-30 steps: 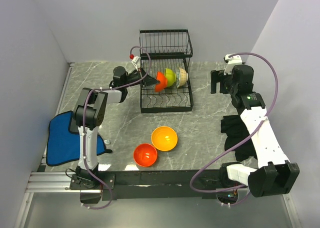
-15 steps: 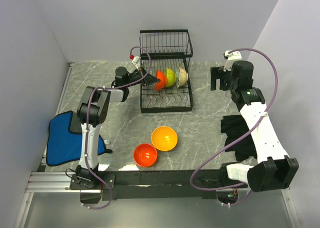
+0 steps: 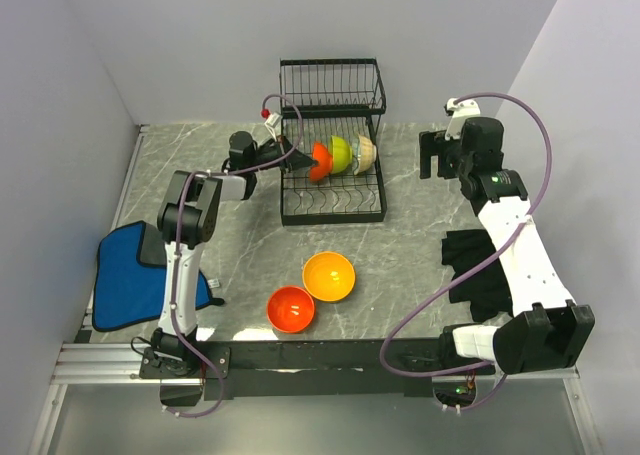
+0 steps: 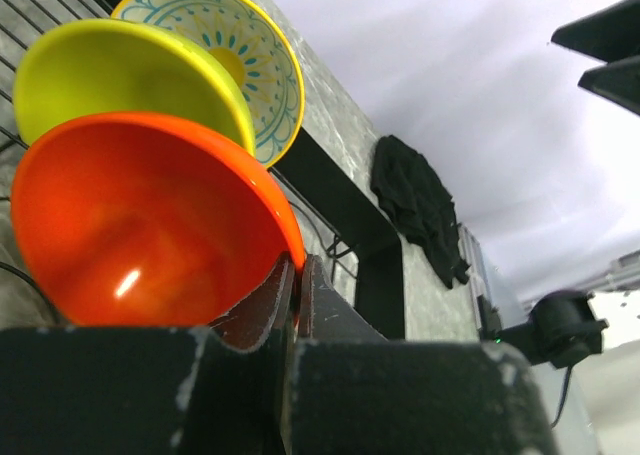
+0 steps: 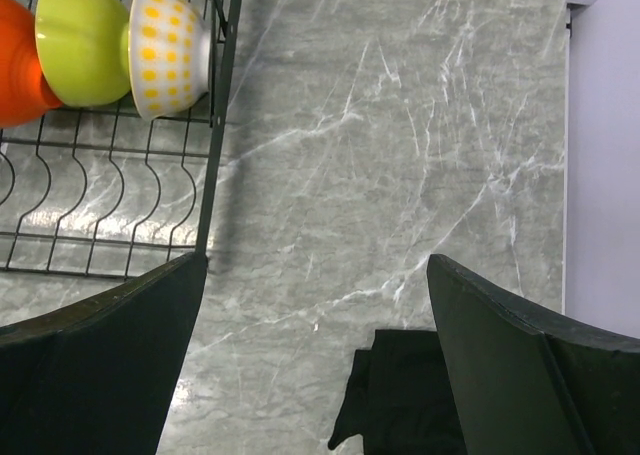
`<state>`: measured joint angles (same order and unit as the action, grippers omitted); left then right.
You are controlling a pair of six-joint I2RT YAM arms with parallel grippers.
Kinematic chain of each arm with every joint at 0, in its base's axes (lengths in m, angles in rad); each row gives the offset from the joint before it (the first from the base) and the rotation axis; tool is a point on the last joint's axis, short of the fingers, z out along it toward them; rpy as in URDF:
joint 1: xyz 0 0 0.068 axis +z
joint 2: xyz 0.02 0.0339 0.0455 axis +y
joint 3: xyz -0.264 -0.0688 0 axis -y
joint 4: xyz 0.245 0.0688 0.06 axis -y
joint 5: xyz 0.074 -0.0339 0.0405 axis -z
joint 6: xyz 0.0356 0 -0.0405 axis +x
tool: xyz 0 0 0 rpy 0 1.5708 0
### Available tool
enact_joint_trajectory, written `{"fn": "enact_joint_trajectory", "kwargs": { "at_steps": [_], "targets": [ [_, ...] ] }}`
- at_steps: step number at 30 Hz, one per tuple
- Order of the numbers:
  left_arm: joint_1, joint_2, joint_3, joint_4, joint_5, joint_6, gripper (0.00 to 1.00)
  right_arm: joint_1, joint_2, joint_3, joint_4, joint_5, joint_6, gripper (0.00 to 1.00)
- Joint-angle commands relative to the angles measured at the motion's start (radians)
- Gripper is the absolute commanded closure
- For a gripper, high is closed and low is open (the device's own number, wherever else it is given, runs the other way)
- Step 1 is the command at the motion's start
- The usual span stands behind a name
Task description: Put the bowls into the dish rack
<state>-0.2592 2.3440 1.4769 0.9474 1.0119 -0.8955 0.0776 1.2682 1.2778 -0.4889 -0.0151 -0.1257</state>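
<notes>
The black wire dish rack (image 3: 331, 203) stands at the back middle. On its lower tier, a red-orange bowl (image 3: 321, 161), a lime green bowl (image 3: 341, 153) and a cream patterned bowl (image 3: 365, 153) stand on edge in a row. My left gripper (image 3: 304, 160) is shut on the red-orange bowl's rim (image 4: 140, 225), at the rack's left side. The lime (image 4: 120, 75) and cream (image 4: 245, 60) bowls sit just to the right of it. An orange bowl (image 3: 329, 276) and a second red-orange bowl (image 3: 291, 309) sit on the table in front. My right gripper (image 5: 318, 265) is open and empty, right of the rack (image 5: 215, 175). The blue bowl is out of view.
A folded blue cloth (image 3: 128, 275) lies at the table's left edge. A black cloth (image 3: 478, 270) lies at the right, under my right arm, and also shows in the right wrist view (image 5: 410, 395). Grey walls close in the back and both sides.
My left gripper has lowered the red-orange bowl a little. My right gripper has drifted slightly toward the back.
</notes>
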Motion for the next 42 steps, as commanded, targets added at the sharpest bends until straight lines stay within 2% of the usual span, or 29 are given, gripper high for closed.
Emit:
{"fn": "enact_joint_trajectory", "kwargs": {
  "at_steps": [1, 7, 13, 18, 27, 31, 32, 37, 42],
  "targets": [
    [0.005, 0.053, 0.078, -0.018, 0.06, 0.053, 0.99, -0.001, 0.017, 0.04, 0.013, 0.007, -0.006, 0.0],
    [0.012, 0.097, 0.066, 0.102, 0.071, -0.04, 0.99, 0.005, 0.034, 0.063, -0.016, 0.012, -0.014, 0.0],
    [0.02, 0.103, 0.057, 0.096, -0.018, -0.034, 0.99, 0.037, 0.071, 0.106, -0.033, 0.014, -0.028, 0.0],
    [0.031, 0.14, 0.027, 0.22, -0.076, -0.174, 0.99, 0.073, 0.1, 0.138, -0.033, 0.046, -0.049, 0.0],
    [0.041, 0.133, 0.026, 0.084, -0.099, -0.076, 0.99, 0.146, 0.134, 0.166, -0.04, 0.067, -0.072, 0.0],
    [0.038, 0.13, 0.036, 0.097, -0.065, -0.054, 0.77, 0.157, 0.143, 0.176, -0.036, 0.078, -0.072, 0.0],
    [0.038, 0.127, 0.037, 0.105, -0.05, -0.043, 0.74, 0.159, 0.145, 0.176, -0.034, 0.078, -0.072, 0.0],
    [0.04, 0.081, 0.036, 0.117, -0.047, -0.019, 0.66, 0.159, 0.135, 0.157, -0.027, 0.083, -0.072, 0.0],
    [0.041, 0.032, 0.014, 0.102, -0.038, 0.013, 0.62, 0.159, 0.114, 0.138, -0.019, 0.084, -0.072, 0.0]
  ]
}}
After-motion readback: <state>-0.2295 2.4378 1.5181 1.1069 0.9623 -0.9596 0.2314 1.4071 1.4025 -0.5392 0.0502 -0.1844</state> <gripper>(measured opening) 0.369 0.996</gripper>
